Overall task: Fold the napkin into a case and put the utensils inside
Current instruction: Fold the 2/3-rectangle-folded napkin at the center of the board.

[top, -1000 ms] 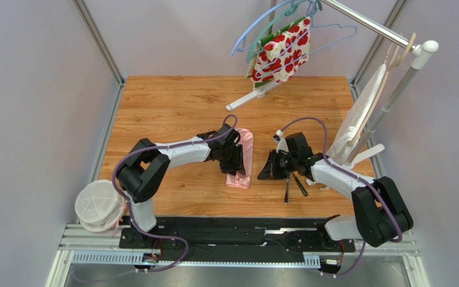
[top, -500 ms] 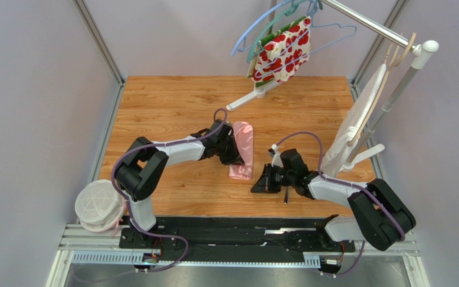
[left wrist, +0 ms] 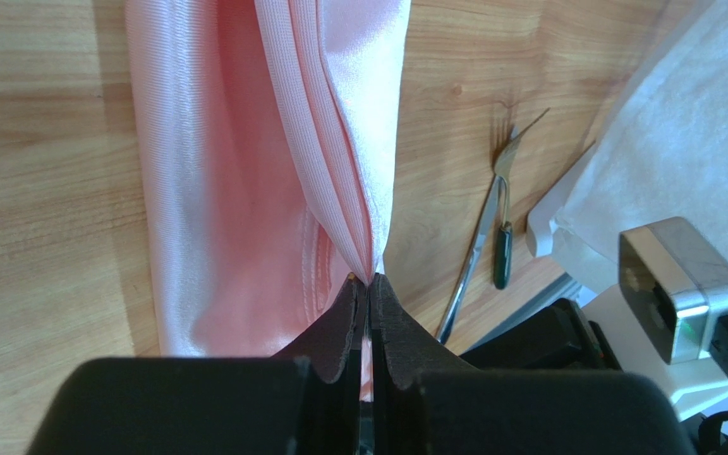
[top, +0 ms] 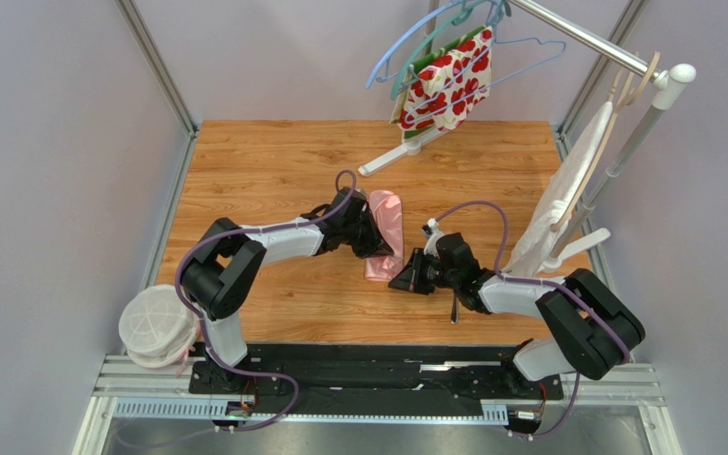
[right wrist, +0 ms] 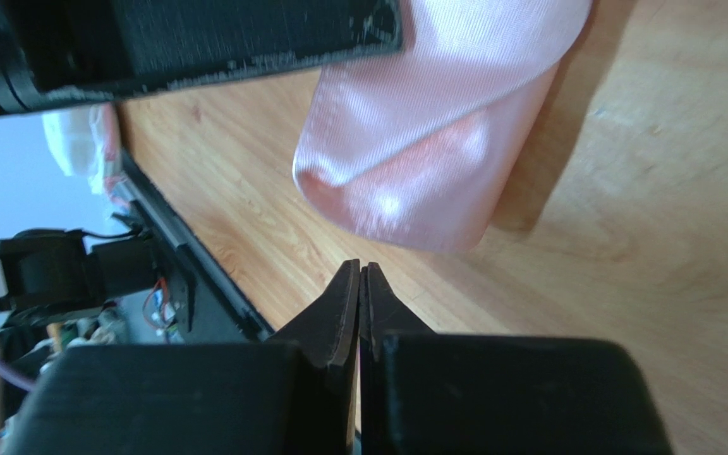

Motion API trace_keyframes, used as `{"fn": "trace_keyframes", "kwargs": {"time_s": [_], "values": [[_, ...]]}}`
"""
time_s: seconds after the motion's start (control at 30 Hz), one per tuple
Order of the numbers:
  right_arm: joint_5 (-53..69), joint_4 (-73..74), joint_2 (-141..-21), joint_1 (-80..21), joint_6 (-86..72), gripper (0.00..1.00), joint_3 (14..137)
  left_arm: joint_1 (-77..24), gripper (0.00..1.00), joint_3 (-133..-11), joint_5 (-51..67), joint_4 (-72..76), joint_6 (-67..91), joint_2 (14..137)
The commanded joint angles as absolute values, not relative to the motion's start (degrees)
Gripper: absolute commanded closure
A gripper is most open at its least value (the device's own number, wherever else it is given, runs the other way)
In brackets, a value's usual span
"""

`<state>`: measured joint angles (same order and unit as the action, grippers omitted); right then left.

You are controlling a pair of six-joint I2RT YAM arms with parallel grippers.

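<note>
– Napkin (top: 389,210), mid-surface (top: 273,161): how is it held?
– Its top layers are pinched by the left claw (left wrist: 369,284). A gentle lift is advised, so a pocket is opened toward the right claw (right wrist: 362,275), pressed together nearby.

1. The wooden table (top: 263,171) carries everything.
2. The pink napkin (top: 389,210) lies folded near its centre.
3. The utensils (left wrist: 501,254) lie right of the napkin.
4. A white rack foot (top: 392,156) rests farther back.
</note>
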<state>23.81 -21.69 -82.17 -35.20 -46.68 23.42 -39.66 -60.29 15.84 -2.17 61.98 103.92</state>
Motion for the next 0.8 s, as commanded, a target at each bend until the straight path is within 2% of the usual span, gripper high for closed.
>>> {"fn": "trace_keyframes", "kwargs": {"time_s": [0.0,0.23,0.47,0.77], "values": [[16.7,-17.2,-77.3,-34.8,-40.3,1.0,25.8,-39.5,1.0,-62.7,19.9,0.4,63.4,102.6],[12.8,-16.0,-73.0,-34.1,-38.6,1.0,23.4,-39.5,1.0,-66.4,22.1,3.8,67.0,106.9],[9.0,-18.5,-74.5,-33.6,-37.1,1.0,22.7,-39.4,1.0,-71.0,24.9,3.6,68.5,109.9],[6.5,-22.8,-78.8,-33.6,-37.3,1.0,23.3,-39.4,1.0,-71.1,25.0,3.9,68.8,111.1]]}}
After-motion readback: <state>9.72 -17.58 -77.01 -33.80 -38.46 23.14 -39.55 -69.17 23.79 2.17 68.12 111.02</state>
